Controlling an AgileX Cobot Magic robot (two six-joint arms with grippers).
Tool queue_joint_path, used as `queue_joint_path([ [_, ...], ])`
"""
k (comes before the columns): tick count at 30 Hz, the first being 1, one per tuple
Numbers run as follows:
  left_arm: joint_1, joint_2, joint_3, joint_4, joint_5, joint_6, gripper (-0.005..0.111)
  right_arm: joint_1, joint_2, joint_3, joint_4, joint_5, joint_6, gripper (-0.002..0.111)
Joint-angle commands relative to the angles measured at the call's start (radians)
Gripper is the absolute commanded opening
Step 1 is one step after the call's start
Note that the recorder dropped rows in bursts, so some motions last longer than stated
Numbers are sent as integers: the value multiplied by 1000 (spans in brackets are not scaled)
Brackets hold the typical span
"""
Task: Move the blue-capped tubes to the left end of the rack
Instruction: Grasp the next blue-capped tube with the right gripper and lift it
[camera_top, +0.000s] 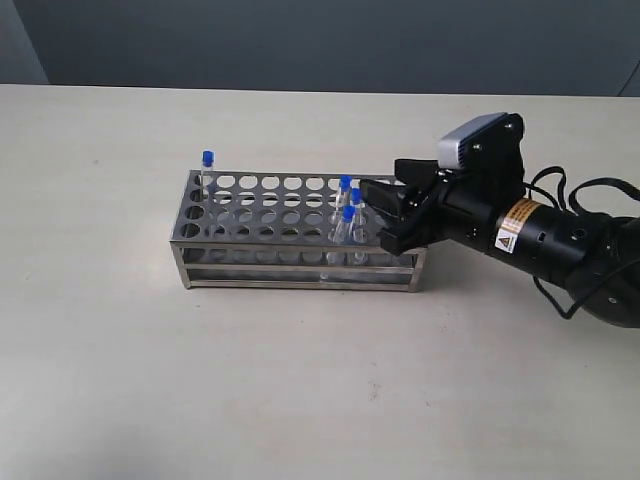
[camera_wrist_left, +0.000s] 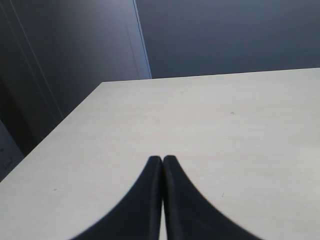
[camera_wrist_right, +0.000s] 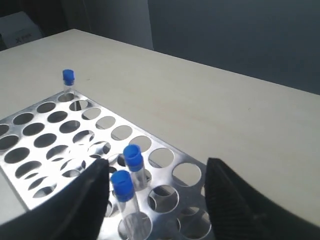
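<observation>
The steel rack (camera_top: 290, 247) stands mid-table. One blue-capped tube (camera_top: 207, 160) sits in its far-left corner hole. Three more blue-capped tubes (camera_top: 348, 213) stand close together near the rack's right end. My right gripper (camera_top: 385, 215) hovers open at that right end, just beside those tubes. In the right wrist view the right gripper (camera_wrist_right: 159, 165) is part open over the rack (camera_wrist_right: 189, 190). Two tubes (camera_wrist_right: 132, 155) stand just inside one of its fingers (camera_wrist_right: 92, 200), and the corner tube (camera_wrist_right: 68, 77) shows far off. My left gripper (camera_wrist_left: 162, 160) is shut and empty.
The pale table (camera_top: 300, 400) runs all round the rack. The left wrist view shows the gripper's shut fingers, the table top (camera_wrist_left: 225, 115), its far edge and a dark wall. The right arm's black body (camera_top: 540, 235) lies over the table's right side.
</observation>
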Motion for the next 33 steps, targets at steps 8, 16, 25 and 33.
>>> queue_joint_path([
  [8, -3, -5, -3, 2, -4, -4, 1, 65, 2, -74, 1, 103, -29, 55],
  [16, -3, -5, -3, 2, -4, -4, 1, 63, 2, -88, 32, 184, -49, 55],
  [25, -3, -5, -3, 2, -4, -4, 1, 63, 130, -88, 21, 68, -49, 55],
  [33, -3, -5, -3, 2, -4, -4, 1, 63, 130, -88, 21, 56, -49, 29],
])
